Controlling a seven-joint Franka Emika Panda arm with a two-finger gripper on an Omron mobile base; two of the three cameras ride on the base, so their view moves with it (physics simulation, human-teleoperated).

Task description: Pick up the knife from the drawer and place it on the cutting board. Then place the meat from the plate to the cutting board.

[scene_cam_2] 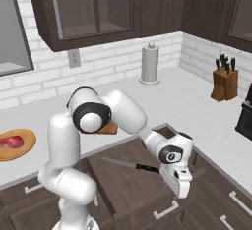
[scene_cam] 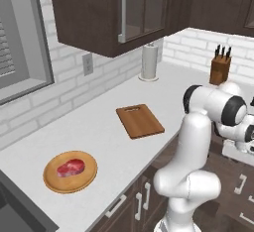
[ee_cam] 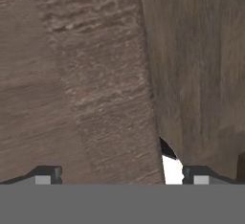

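The knife lies in the open drawer, silver blade to the left and black handle to the right. My gripper hangs low over the drawer, just right of the handle. In the hand view my gripper is open, fingertips wide apart, and a small black-and-white bit of my own body shows near the right tip. The cutting board lies bare on the counter. The meat rests on the round plate to the left of it.
A paper towel roll stands at the back wall and a knife block in the far corner. Dark wall cabinets hang above the counter. My arm reaches over the counter edge, covering most of the board in the right base view.
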